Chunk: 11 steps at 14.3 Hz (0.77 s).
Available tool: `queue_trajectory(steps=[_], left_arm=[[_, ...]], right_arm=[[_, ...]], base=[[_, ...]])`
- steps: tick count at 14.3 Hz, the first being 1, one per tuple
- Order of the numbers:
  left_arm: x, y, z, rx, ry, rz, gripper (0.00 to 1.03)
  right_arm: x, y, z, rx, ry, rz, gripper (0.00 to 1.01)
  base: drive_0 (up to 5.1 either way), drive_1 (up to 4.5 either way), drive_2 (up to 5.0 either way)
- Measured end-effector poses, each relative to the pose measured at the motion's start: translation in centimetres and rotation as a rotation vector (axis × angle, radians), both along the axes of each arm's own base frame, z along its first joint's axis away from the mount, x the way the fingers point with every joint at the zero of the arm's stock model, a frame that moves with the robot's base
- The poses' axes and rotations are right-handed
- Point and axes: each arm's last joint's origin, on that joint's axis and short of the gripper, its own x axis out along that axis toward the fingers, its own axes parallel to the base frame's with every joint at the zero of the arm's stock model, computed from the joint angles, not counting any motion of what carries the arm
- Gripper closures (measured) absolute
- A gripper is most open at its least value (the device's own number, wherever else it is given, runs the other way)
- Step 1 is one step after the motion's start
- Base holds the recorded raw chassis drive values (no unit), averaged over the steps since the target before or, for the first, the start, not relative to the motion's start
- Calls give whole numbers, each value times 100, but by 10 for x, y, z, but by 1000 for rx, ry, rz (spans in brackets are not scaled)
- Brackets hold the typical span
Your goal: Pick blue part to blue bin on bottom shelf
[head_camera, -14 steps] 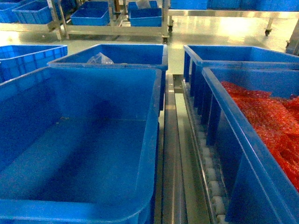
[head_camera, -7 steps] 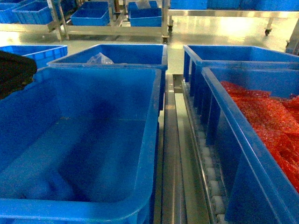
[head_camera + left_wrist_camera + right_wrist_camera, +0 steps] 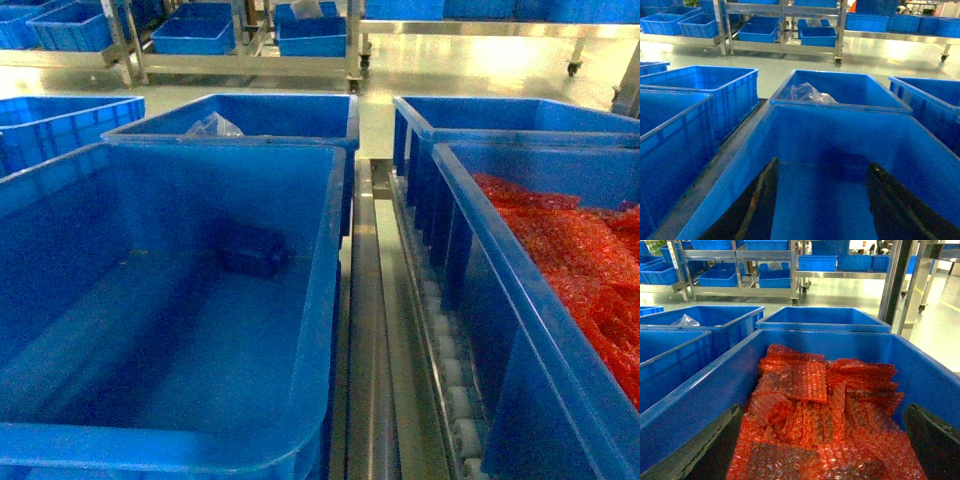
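One blue part [image 3: 254, 250] was seen lying on the floor of the blue bin [image 3: 310, 300], near its far wall, while the left gripper [image 3: 822, 210] was about half open and empty above that bin and the right gripper [image 3: 822, 450] wide open over red packets [image 3: 815, 410].

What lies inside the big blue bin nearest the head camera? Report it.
The blue bin holds one thing: the blue part, on the floor near the far wall. The near rim hides the closest strip of floor.
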Motion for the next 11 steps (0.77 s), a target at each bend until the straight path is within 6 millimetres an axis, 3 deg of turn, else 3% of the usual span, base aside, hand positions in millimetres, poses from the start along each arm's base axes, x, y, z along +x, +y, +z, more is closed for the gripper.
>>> queue_trajectory(steps=[4,8,11], left_arm=[[-18,14,-17,21,3,-13,100],[-32,30,-27,20,1,3,101],[-39,28,-30,20,-10,-24,101]], right_arm=[[0,0,0,0,0,0,3],[0,0,0,0,1,0,3],[0,0,0,0,0,0,3]], base=[[0,0,0],[0,0,0],[0,0,0]])
